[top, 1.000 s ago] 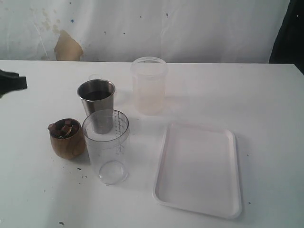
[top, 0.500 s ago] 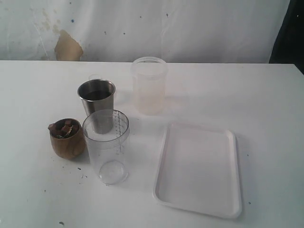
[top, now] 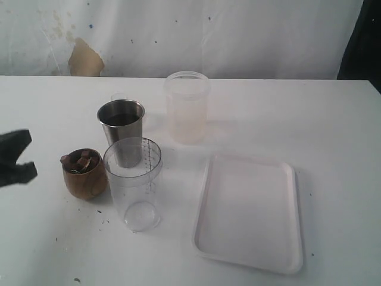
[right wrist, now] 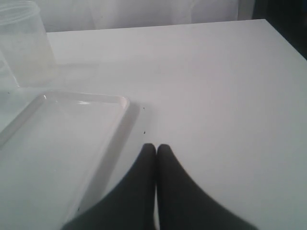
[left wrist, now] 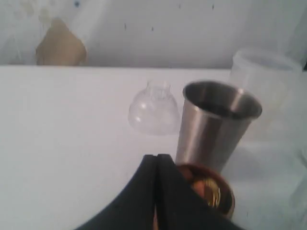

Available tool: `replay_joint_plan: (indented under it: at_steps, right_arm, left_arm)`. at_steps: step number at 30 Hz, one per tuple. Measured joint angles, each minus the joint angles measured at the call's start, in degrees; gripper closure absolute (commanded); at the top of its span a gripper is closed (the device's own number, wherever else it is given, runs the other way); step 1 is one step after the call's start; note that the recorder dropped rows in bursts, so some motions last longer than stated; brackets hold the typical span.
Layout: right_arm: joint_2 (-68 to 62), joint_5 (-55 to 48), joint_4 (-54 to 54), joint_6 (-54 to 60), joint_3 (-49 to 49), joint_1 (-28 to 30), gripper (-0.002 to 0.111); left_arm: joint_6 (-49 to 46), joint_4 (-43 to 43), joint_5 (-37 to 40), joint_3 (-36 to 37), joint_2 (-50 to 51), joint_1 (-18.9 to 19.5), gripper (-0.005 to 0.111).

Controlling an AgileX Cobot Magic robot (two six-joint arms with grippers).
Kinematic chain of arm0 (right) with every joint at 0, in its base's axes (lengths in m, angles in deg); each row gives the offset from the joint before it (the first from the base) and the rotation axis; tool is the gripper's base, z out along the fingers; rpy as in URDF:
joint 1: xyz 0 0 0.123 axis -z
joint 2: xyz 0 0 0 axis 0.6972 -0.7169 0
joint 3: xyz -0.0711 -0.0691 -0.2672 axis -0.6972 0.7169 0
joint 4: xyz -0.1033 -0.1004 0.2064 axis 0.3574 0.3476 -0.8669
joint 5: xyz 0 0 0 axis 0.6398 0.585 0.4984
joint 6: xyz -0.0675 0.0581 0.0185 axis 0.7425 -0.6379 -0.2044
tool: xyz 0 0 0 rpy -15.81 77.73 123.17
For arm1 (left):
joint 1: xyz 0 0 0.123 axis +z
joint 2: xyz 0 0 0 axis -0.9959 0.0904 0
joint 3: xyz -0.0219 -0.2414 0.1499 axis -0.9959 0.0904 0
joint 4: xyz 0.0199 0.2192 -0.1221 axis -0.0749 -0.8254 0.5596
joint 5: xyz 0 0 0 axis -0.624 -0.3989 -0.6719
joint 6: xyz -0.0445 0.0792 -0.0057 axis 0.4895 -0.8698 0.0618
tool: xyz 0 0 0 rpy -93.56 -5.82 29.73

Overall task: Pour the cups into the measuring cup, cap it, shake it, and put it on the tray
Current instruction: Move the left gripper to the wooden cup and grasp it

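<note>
The small brown wooden cup (top: 85,174) holds brown pieces and stands left of the clear measuring cup (top: 133,182), which is upright and uncapped. The steel tumbler (top: 122,132) is just behind them. The white tray (top: 249,211) lies to the right with nothing on it. My left gripper (top: 24,158) is at the left edge, a short way left of the wooden cup and not touching it. In the left wrist view its fingers (left wrist: 157,157) are pressed together in front of the wooden cup (left wrist: 213,191) and the steel tumbler (left wrist: 216,124). My right gripper (right wrist: 156,146) is shut beside the tray (right wrist: 57,139).
A frosted translucent tub (top: 187,107) stands behind the tray, right of the steel tumbler. A small clear dome-shaped lid (left wrist: 153,108) lies on the white table (top: 333,131) behind the steel tumbler. A dark object fills the far right corner.
The left gripper showed high at the left edge a second ago, left the view, and has come back lower, level with the wooden cup. The cups and tray have not moved.
</note>
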Motion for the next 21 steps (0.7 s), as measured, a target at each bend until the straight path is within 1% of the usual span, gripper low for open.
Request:
replay_joint_plan:
  at_steps: [1, 2, 3, 4, 5, 6, 7, 9, 12, 14, 21]
  right_arm:
    - [0.0, 0.0, 0.0, 0.0, 0.0, 0.0, 0.108]
    - [0.0, 0.0, 0.0, 0.0, 0.0, 0.0, 0.108]
    - [0.0, 0.0, 0.0, 0.0, 0.0, 0.0, 0.108]
    - [0.0, 0.0, 0.0, 0.0, 0.0, 0.0, 0.108]
    - [0.0, 0.0, 0.0, 0.0, 0.0, 0.0, 0.108]
    - [0.0, 0.0, 0.0, 0.0, 0.0, 0.0, 0.108]
    - [0.0, 0.0, 0.0, 0.0, 0.0, 0.0, 0.108]
    - [0.0, 0.0, 0.0, 0.0, 0.0, 0.0, 0.108]
    - [0.0, 0.0, 0.0, 0.0, 0.0, 0.0, 0.108]
    - [0.0, 0.0, 0.0, 0.0, 0.0, 0.0, 0.108]
    - [0.0, 0.0, 0.0, 0.0, 0.0, 0.0, 0.108]
  left_arm:
    - [-1.8, 0.0, -1.1, 2.1, 2.1, 0.0, 0.106]
    - [-2.2, -0.3, -1.7, 2.5, 3.4, 0.0, 0.099]
    - [-2.6, -3.0, -2.7, 2.5, 6.2, 0.0, 0.093]
    - [-2.7, -4.7, -3.0, 2.2, 7.3, 0.0, 0.075]
    - [-2.8, -7.7, -3.9, 1.9, 10.1, 0.0, 0.066]
    - [-2.8, -8.4, -4.2, 1.8, 11.2, 0.0, 0.04]
    - [-2.9, -9.2, -4.8, 1.7, 13.9, 0.0, 0.02]
    - [-3.8, -9.2, -6.7, 1.4, 17.6, 0.0, 0.007]
    - [-6.2, -10.0, -9.4, -1.9, 22.3, 0.0, 0.006]
    - [-6.9, -11.5, -9.6, -4.5, 25.1, 0.0, 0.006]
    - [-7.3, -13.2, -11.4, -8.9, 31.2, 0.0, 0.006]
